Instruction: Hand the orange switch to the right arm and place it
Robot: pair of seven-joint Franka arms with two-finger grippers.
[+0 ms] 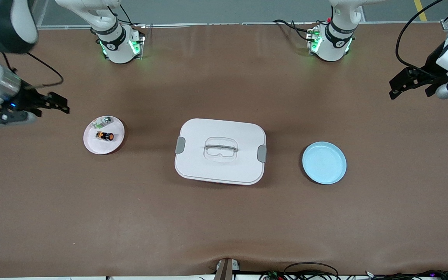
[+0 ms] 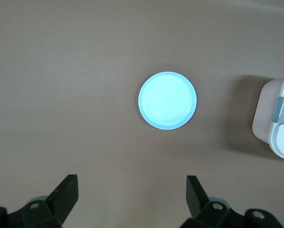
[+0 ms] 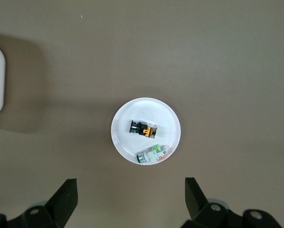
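Note:
The orange switch (image 1: 104, 136) (image 3: 143, 128), black-bodied with an orange cap, lies on its side on a small white plate (image 1: 91, 144) (image 3: 166, 122) toward the right arm's end of the table. My right gripper (image 1: 61, 104) (image 3: 131, 186) hangs open and empty in the air beside that plate, at the table's end. My left gripper (image 1: 394, 88) (image 2: 131, 183) hangs open and empty at the left arm's end of the table, apart from the empty light-blue plate (image 1: 324, 162) (image 2: 167, 100).
A small white-and-green component (image 1: 103, 121) (image 3: 151, 154) shares the white plate with the switch. A white lidded box (image 1: 220, 151) (image 2: 279, 118) with grey latches and a handle stands mid-table between the two plates. Cables run along the table's edges.

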